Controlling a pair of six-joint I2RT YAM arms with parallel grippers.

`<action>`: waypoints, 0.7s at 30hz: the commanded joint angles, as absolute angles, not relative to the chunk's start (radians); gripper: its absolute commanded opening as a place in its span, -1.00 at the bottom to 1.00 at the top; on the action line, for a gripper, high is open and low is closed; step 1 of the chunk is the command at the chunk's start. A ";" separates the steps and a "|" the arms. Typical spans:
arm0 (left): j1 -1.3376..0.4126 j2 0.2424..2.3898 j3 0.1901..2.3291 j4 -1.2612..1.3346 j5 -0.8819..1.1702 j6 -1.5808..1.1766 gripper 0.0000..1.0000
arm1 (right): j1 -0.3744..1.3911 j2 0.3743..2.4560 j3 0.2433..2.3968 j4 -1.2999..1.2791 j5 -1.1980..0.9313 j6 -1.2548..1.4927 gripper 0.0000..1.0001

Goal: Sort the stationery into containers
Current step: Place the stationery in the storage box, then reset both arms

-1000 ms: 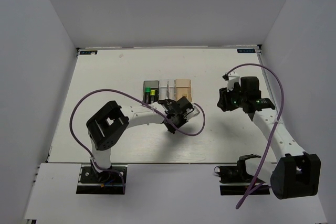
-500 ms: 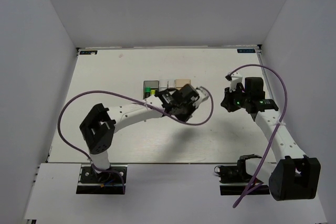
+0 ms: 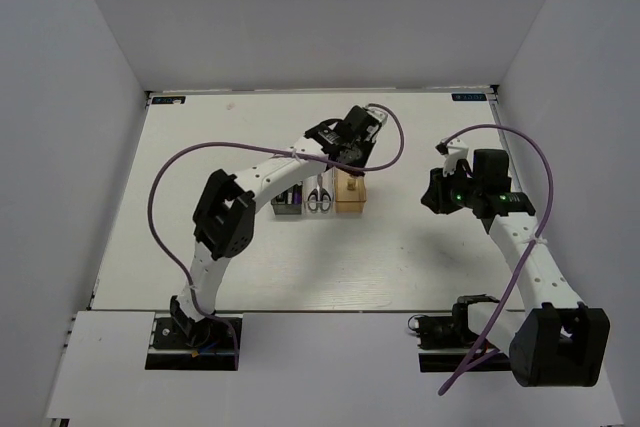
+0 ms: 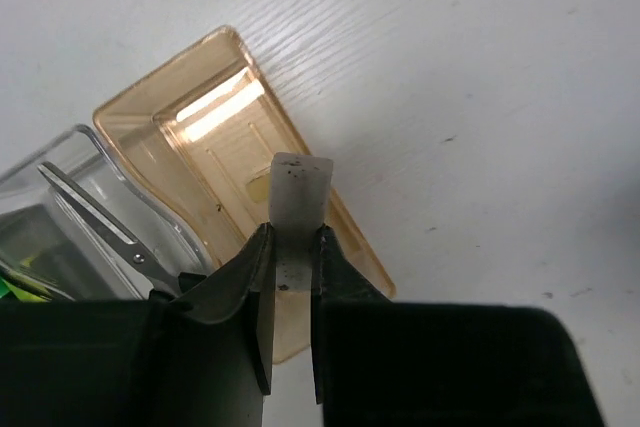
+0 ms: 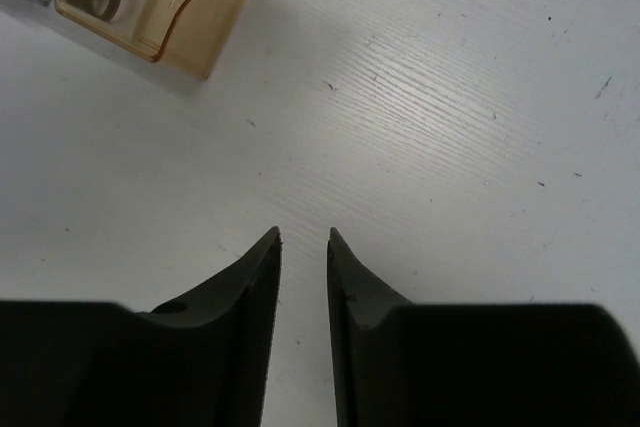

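Observation:
My left gripper (image 4: 292, 237) is shut on the grey eraser block (image 4: 298, 197) and holds it in the air over the translucent orange-tan bin (image 4: 150, 127). A tiny tan block (image 4: 258, 187) lies inside that bin. In the top view the left gripper (image 3: 352, 152) reaches over the far end of the bin row. Black-handled scissors (image 3: 319, 197) lie in the clear bin (image 4: 60, 162). The smoky dark bin (image 3: 289, 211) holds highlighters, partly hidden by the arm. My right gripper (image 5: 304, 239) is slightly open and empty, over bare table right of the orange bin (image 5: 170, 27).
The three bins stand in a row at the table's middle (image 3: 320, 209). The left arm's purple cable (image 3: 250, 147) loops above the table left of the bins. White walls enclose the table on three sides.
My left arm has swung from the near side of the bins up and over to their far side, with the eraser in its jaws. My right gripper has stayed almost still.

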State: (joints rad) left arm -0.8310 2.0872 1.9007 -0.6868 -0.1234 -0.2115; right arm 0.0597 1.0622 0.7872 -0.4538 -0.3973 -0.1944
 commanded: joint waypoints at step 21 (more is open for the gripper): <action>-0.850 1.829 1.790 -0.716 -0.164 -0.262 -1.00 | -0.018 1.026 0.772 -0.459 -0.460 -0.172 0.81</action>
